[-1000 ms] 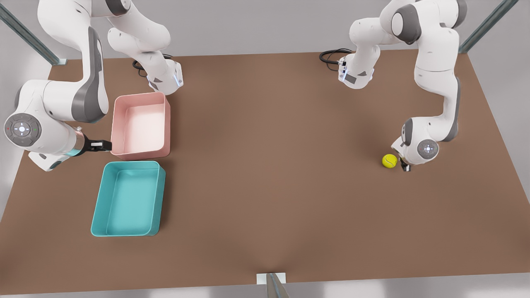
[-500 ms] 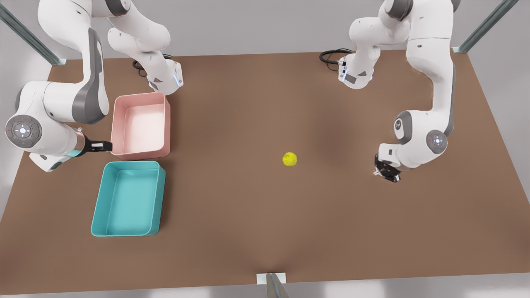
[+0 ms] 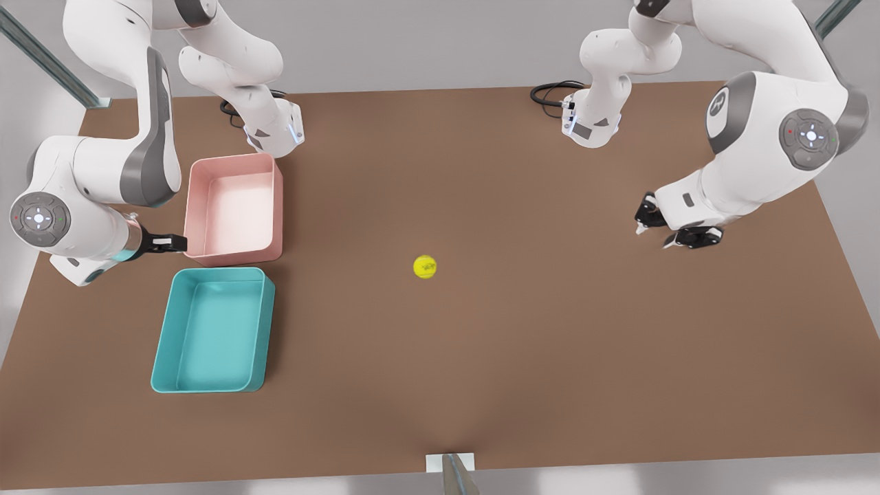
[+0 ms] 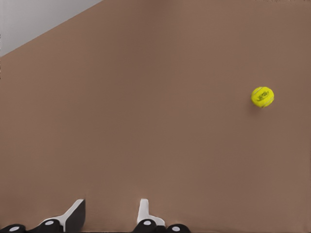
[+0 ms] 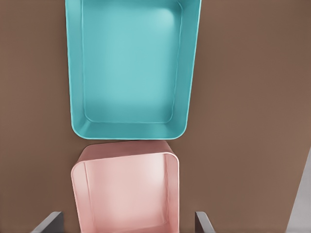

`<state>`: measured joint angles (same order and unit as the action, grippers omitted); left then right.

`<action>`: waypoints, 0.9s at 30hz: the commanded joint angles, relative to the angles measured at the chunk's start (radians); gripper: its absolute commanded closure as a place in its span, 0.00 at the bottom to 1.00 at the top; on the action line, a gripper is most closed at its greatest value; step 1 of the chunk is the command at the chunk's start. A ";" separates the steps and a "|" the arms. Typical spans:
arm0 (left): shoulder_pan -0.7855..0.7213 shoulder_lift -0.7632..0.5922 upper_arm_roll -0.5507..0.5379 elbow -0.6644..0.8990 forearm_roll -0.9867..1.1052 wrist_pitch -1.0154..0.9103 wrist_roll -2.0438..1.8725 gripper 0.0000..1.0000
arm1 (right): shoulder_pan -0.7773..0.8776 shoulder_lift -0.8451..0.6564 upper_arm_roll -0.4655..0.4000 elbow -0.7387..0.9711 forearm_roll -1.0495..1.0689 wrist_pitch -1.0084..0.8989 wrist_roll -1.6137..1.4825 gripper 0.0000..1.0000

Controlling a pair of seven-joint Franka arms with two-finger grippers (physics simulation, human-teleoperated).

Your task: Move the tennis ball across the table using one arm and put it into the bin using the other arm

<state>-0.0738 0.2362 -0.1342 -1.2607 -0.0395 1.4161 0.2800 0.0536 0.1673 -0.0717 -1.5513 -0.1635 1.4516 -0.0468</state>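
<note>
The tennis ball (image 3: 425,267) lies free on the brown table (image 3: 522,357), near its middle; the left wrist view has the ball (image 4: 262,96) well ahead of the fingers. My left gripper (image 3: 672,230) hangs open and holding nothing at the front view's right, far from the ball; in its own wrist view the left gripper (image 4: 111,211) points over bare tabletop. The teal bin (image 3: 269,323) sits at the front view's left and holds nothing. My right gripper (image 3: 168,242) waits open beside the bins, and the right wrist view looks down on the teal bin (image 5: 129,132).
A pink tray (image 3: 234,159) stands just behind the teal bin, almost touching it; it appears again as the pink tray (image 5: 125,156) under the right gripper (image 5: 126,223). Both arm bases and a black cable (image 3: 550,93) are at the table's far edge.
The ball has rolled from beside the left gripper toward the front view's left, to mid-table. The left gripper has lifted and drawn back toward the far right. The right arm has stayed put.
</note>
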 commanded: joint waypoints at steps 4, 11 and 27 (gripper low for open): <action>0.006 0.005 -0.001 0.000 0.010 -0.069 -0.820 0.00 | 0.011 0.018 0.001 0.002 0.028 0.001 0.008 0.00; 0.006 0.017 -0.002 -0.003 0.010 -0.095 -0.756 0.00 | 0.390 0.328 0.023 0.071 0.193 0.365 0.694 0.00; 0.022 0.032 -0.001 -0.009 0.010 -0.105 -0.739 0.00 | 0.709 0.509 0.015 -0.004 0.300 0.892 1.148 0.00</action>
<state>-0.0547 0.2673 -0.1349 -1.2706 -0.0297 1.3130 -0.3059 0.7609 0.6747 -0.0567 -1.5515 0.1187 2.2120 0.6618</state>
